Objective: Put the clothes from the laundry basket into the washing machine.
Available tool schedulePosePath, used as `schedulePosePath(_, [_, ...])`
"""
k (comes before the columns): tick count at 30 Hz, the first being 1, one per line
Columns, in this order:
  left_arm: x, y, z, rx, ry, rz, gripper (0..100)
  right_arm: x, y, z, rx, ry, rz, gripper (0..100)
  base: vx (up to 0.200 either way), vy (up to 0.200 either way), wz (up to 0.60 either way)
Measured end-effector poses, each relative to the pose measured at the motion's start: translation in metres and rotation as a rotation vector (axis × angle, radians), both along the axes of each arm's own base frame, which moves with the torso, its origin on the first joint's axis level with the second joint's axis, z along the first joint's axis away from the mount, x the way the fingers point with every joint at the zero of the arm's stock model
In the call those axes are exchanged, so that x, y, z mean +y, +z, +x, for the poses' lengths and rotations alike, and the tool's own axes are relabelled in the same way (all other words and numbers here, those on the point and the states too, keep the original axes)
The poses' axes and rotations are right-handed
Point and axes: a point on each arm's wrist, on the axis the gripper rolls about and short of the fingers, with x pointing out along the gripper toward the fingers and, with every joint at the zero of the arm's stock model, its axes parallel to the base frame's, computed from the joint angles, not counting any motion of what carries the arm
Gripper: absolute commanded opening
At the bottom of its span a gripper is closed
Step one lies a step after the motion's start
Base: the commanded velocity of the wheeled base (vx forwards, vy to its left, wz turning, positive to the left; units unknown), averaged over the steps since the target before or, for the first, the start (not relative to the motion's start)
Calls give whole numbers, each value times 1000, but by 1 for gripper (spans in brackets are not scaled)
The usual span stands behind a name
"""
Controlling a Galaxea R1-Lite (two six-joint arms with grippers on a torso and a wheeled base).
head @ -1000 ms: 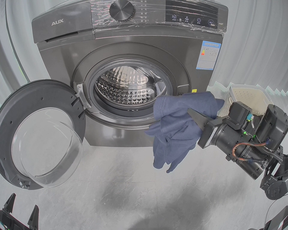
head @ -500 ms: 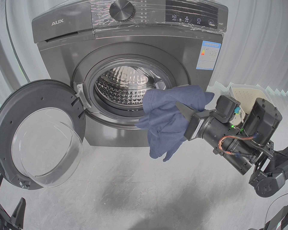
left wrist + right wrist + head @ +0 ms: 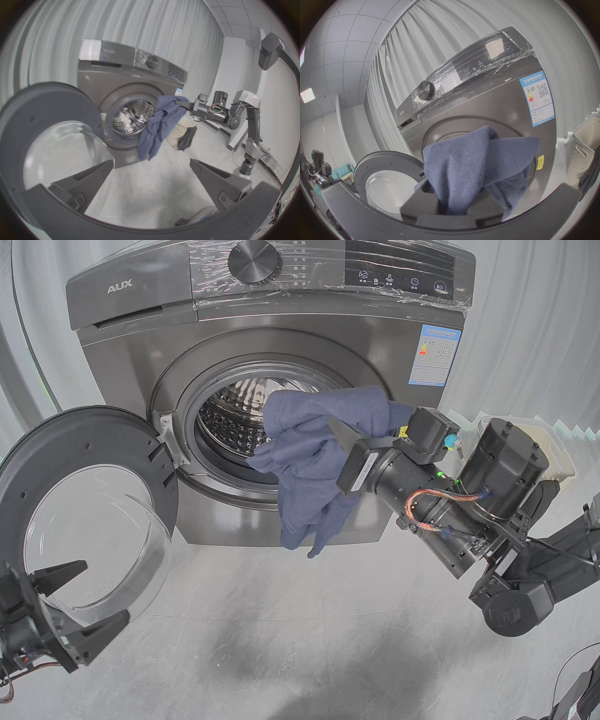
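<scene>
Since the earlier frames, the right claw (image 3: 337, 430) has carried the blue garment (image 3: 309, 459) leftward and forward, from beside the laundry basket (image 3: 558, 455) to the mouth of the washing machine (image 3: 262, 334). The left claw (image 3: 105, 590) has risen in front of the open door (image 3: 81, 446), spread wide and empty. The right claw is clamped on a bunched fold of the garment, whose upper part overlaps the drum (image 3: 234, 421) opening while its tails hang below the rim. Assessment: light, limp, non-fragile cloth, likely to sag and catch on the rim. A pinch at a gathered fold is sound, and deeper insertion is advised before release.
</scene>
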Motion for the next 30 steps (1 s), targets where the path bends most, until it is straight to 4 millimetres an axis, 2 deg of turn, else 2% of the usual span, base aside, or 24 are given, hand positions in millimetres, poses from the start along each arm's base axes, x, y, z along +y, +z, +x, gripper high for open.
schedulePosePath(7, [-31,-11,57,69,-157,7,100,13,-3,11,-16,16,12,0,0,0,0])
schedulePosePath(13, [-66,-24,97,25,-269,-35,100,20,-8,15,-19,25,14,0,0,0,0])
schedulePosePath(21, [-107,-54,128,111,-362,-112,100,26,-15,17,-11,31,8,0,0,0,0])
schedulePosePath(30, [-129,-73,155,177,-336,-128,100,30,-17,17,-9,38,7,0,0,0,0])
